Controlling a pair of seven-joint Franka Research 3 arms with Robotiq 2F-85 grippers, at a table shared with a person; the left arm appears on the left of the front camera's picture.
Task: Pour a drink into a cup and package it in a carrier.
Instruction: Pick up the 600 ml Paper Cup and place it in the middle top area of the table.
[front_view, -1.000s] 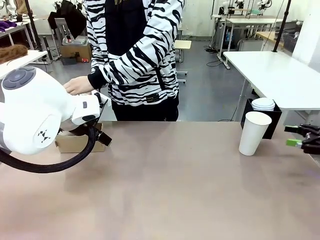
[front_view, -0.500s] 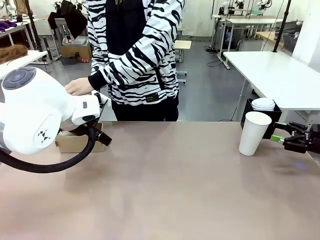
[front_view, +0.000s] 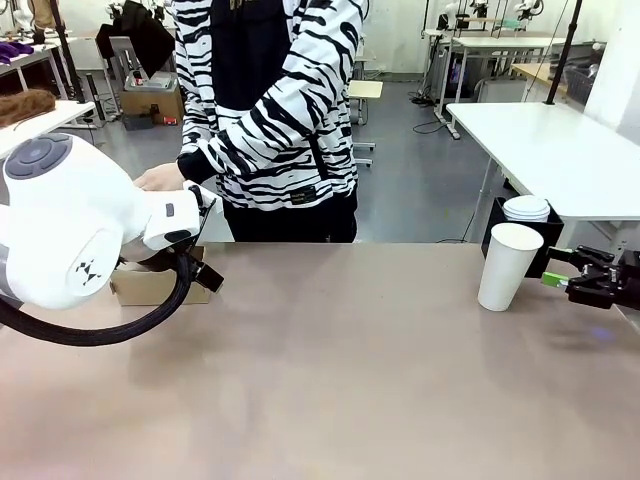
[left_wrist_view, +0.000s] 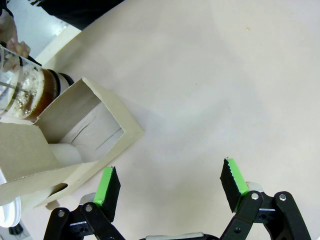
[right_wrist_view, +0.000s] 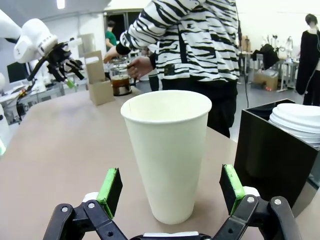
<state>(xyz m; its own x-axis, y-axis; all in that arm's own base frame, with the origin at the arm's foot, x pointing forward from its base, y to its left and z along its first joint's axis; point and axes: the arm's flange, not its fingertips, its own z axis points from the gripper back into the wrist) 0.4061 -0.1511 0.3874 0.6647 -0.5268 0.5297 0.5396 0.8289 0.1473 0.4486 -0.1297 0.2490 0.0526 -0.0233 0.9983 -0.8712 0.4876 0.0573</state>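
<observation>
White cup (front_view: 508, 266) stands at the bench's (front_view: 330, 350) right end beside a black box (front_view: 549, 243), right claw (front_view: 555, 268) spread wide just short of it. Far left, left claw (left_wrist_view: 170, 182) gapes wide above the carrier (left_wrist_view: 22, 155), with the drink (left_wrist_view: 42, 95) just beside.

one cup (front_view: 508, 266), one carrier (left_wrist_view: 25, 152), one pot of drink (right_wrist_view: 120, 83), one black box (right_wrist_view: 267, 150)

A black box (front_view: 553, 238) near the table's (front_view: 330, 380) right edge holds what look like white lids (front_view: 526, 208).
</observation>
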